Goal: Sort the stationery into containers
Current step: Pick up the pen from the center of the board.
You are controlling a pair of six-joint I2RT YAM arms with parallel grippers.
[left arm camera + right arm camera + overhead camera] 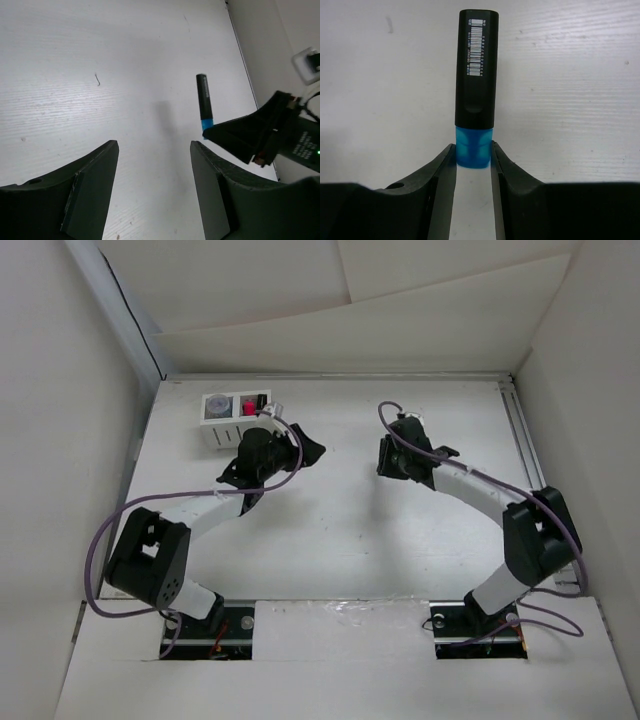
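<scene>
A robot lab test cell: white table [340, 530] boxed in by white boards [60, 440].

Blue highlighter [476, 80] clamped; box [228, 432] apparently part-filled.

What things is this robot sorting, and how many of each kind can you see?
Highlighters: 2 (blue highlighter, pink highlighter)
Roll: 1
Black item: 1
Box: 1
Total: 5 in view; an arm partly covers the box, so more may be hidden.

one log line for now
left gripper open, empty | right gripper shut on blue highlighter | white box holds grey roll
</scene>
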